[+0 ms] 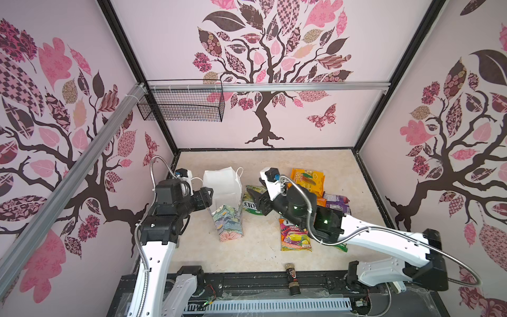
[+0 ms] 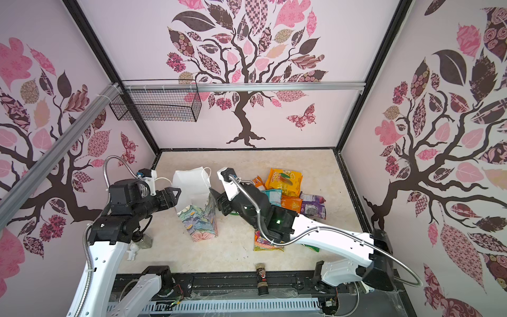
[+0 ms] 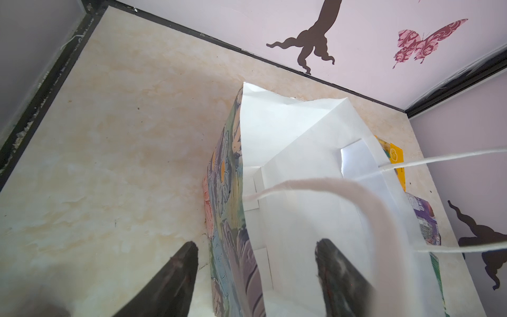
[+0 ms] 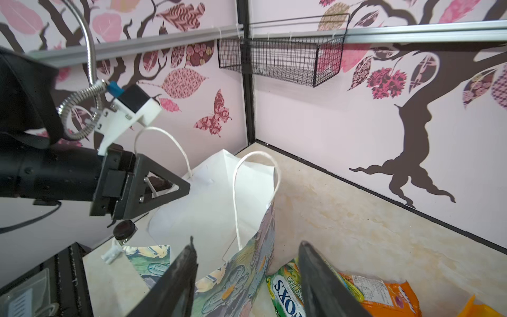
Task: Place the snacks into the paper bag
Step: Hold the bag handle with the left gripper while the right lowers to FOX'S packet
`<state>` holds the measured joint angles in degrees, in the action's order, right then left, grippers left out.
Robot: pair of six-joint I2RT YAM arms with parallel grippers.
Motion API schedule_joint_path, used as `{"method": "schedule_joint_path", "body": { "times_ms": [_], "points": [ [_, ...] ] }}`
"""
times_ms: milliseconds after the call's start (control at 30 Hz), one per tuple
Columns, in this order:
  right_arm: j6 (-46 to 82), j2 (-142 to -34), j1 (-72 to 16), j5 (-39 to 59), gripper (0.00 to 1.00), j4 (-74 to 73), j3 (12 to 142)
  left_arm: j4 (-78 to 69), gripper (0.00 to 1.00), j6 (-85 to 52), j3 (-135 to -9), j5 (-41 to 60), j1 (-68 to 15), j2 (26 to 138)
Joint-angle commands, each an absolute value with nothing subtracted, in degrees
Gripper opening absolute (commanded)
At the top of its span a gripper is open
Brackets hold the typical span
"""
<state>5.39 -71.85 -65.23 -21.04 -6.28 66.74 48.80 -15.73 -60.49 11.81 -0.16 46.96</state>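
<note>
The green packet (image 4: 282, 288) reads FOX'S; the multicoloured packet (image 1: 295, 238) shows FRUIT.

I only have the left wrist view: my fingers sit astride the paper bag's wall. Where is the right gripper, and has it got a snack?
Observer: The right gripper hangs open and empty just right of the paper bag, above the green FOX'S packet.
Operator: Is that packet touching the bag?
Observer: In the right wrist view it lies right beside the bag's base. I cannot tell whether they touch.
Operator: Anything nearer the robot's base that I'm missing?
Observer: Yes, in a top view a multicoloured fruit packet lies there, partly under the right arm.
</note>
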Motion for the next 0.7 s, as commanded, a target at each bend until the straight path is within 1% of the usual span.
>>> {"method": "schedule_joint_path", "body": {
  "times_ms": [0, 100, 200, 233, 300, 333, 400, 467, 533, 600, 667],
  "points": [
    [13.3, -67.6, -58.8, -19.6, 0.6, -1.2, 64.4, 51.2, 0.76, -15.3, -64.6, 9.3, -0.2, 45.2],
    [22.1, -65.6, -48.7, -12.0, 0.58, 1.1, 60.1, 51.9, 0.77, -15.8, -65.3, 8.1, -0.2, 43.9],
    [25.9, -66.6, -40.5, -5.8, 0.57, 2.2, 56.3, 52.6, 0.78, -15.7, -66.0, 7.1, -0.2, 43.1],
    [26.1, -67.5, -38.6, -4.4, 0.57, 2.1, 55.2, 52.8, 0.77, -15.7, -66.2, 6.9, -0.2, 42.9],
    [25.7, -70.8, -34.7, 0.0, 0.57, -0.1, 52.4, 52.9, 0.69, -15.7, -66.3, 6.9, -0.2, 42.8],
    [25.3, -72.7, -33.7, 2.1, 0.57, -0.3, 51.8, 52.8, 0.67, -15.7, -66.2, 7.0, -0.2, 42.8],
    [23.2, -78.2, -33.0, 7.0, 0.56, 1.0, 52.9, 52.6, 0.55, -15.7, -66.1, 7.6, -0.1, 43.1],
    [22.6, -83.1, -33.0, 11.9, 0.55, 1.2, 54.2, 52.8, 0.48, -15.5, -66.2, 7.9, -0.1, 43.5],
    [22.7, -87.4, -33.0, 15.8, 0.54, 0.5, 55.5, 52.8, 0.47, -15.4, -66.1, 8.0, -0.1, 43.8],
    [22.8, -89.8, -33.0, 17.1, 0.54, -0.7, 55.9, 52.7, 0.46, -15.3, -66.1, 8.3, -0.2, 44.0],
    [22.9, -91.0, -33.0, 18.4, 0.54, -2.1, 55.7, 52.4, 0.42, -15.2, -65.8, 8.5, -0.1, 43.9]
  ]
}}
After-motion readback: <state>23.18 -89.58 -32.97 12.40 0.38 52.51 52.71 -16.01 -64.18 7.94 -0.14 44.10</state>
